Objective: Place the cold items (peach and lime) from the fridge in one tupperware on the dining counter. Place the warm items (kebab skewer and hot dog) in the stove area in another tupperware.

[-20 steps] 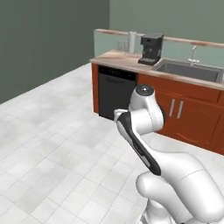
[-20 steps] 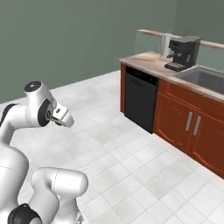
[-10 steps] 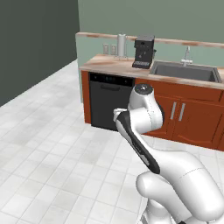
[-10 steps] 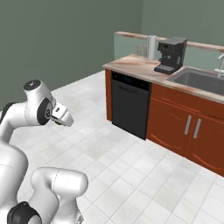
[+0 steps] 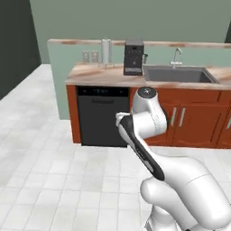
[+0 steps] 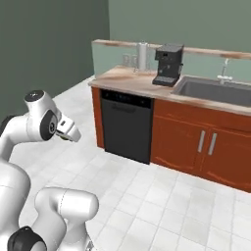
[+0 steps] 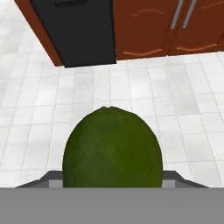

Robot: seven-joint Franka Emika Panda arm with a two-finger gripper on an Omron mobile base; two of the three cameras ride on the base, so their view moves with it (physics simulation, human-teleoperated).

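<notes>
The lime (image 7: 113, 148), a round dark green fruit, sits large and close in the hand view. My gripper (image 7: 113, 181) is shut on it, and grey finger parts (image 7: 47, 179) show on either side at its base. In the right base view the hand (image 6: 68, 131) is tucked close to the folded arm, over the white floor. The peach, the fridge, both trays, the dining counter and the stove area are out of view.
Ahead stands a red-brown cabinet run (image 5: 189, 119) with a black dishwasher (image 5: 101, 115) at its left end. Its light top (image 5: 97, 74) carries a coffee machine (image 5: 134, 56), a paper towel roll and a sink (image 5: 178, 74). White tiled floor (image 5: 49, 176) lies between it and me.
The whole picture has shifted: the base has moved, and the cabinet run with the dishwasher is now closer and more central. The arm keeps its folded pose.
</notes>
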